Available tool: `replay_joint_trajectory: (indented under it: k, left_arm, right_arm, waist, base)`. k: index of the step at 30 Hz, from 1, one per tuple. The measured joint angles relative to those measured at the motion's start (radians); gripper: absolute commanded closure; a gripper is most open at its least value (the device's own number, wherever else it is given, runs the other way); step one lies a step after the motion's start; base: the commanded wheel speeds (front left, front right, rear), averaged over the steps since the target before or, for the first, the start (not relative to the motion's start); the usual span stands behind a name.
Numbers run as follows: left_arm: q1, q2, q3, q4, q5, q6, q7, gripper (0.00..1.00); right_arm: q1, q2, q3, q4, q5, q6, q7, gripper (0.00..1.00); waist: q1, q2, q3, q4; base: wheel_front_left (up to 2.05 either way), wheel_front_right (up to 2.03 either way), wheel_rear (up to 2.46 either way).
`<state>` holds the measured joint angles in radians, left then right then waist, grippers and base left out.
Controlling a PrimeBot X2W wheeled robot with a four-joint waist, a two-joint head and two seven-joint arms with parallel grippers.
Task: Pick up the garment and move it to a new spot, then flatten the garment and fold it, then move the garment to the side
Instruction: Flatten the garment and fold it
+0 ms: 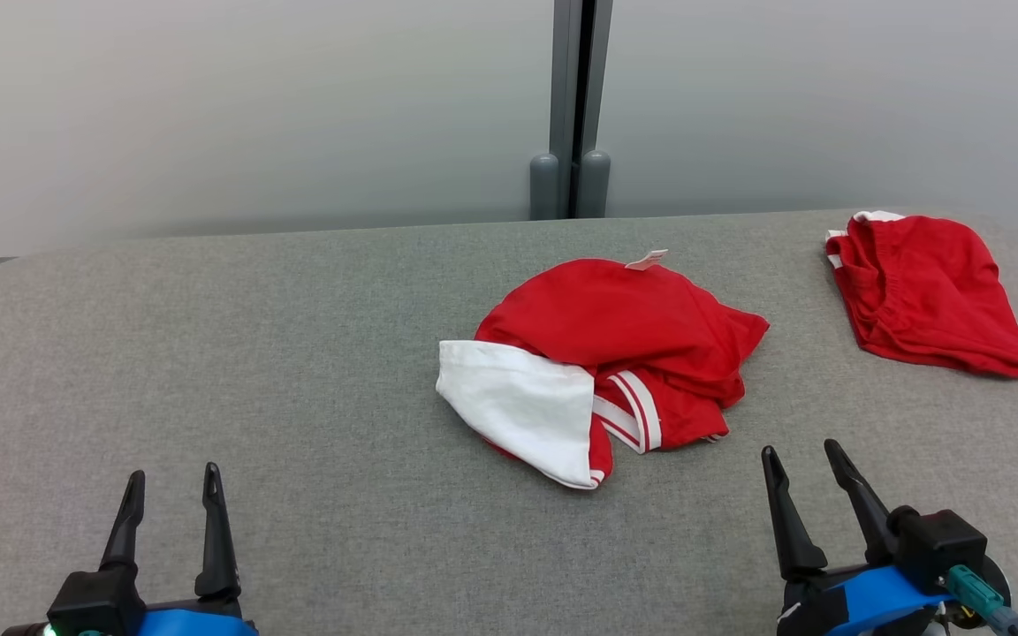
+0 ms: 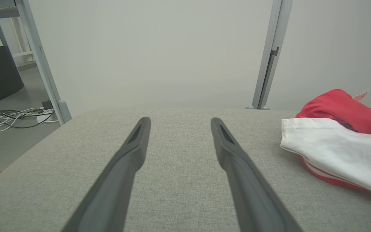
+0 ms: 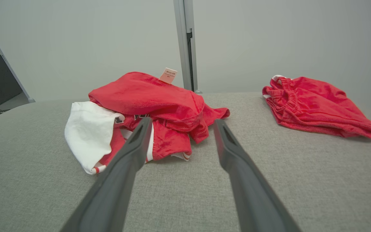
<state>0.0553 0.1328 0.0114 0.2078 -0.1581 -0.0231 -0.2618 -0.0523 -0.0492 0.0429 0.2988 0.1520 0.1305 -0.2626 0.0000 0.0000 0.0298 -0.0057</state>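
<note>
A crumpled red and white garment (image 1: 602, 353) lies near the middle of the grey table (image 1: 297, 353), with a small label sticking up at its far edge. The right wrist view shows this garment (image 3: 153, 103) just beyond my right gripper's tips, and the left wrist view has the garment (image 2: 337, 141) off to the right. My left gripper (image 1: 173, 477) stands open at the near left, well clear of the cloth. My right gripper (image 1: 801, 455) is open too, a short way to the near right of the garment. Neither holds anything.
A second red piece of clothing (image 1: 924, 291) with an elastic waistband lies at the far right of the table, also in the right wrist view (image 3: 314, 106). A grey wall with a vertical post (image 1: 573, 106) stands behind. Cables (image 2: 8, 117) lie on the floor left of the table.
</note>
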Motion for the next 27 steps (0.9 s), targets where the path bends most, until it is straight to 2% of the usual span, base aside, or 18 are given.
replay_joint_trajectory:
  k: [20,27]
  left_arm:
    - [-0.008,-0.025,0.03,0.016,0.035,-0.03,0.0,0.0]
    - [-0.022,-0.029,0.039,0.021,0.045,-0.04,0.0,0.0]
  right_arm:
    - [0.01,0.0,0.004,0.007,0.0,0.0,0.0,0.0]
    - [-0.057,0.0,0.075,0.005,-0.026,0.0,0.01,0.0]
  waist:
    - [0.0,0.0,-0.009,0.004]
    - [0.0,0.0,0.009,0.009]
  base:
    - [0.0,0.0,0.0]
    - [0.0,0.0,0.0]
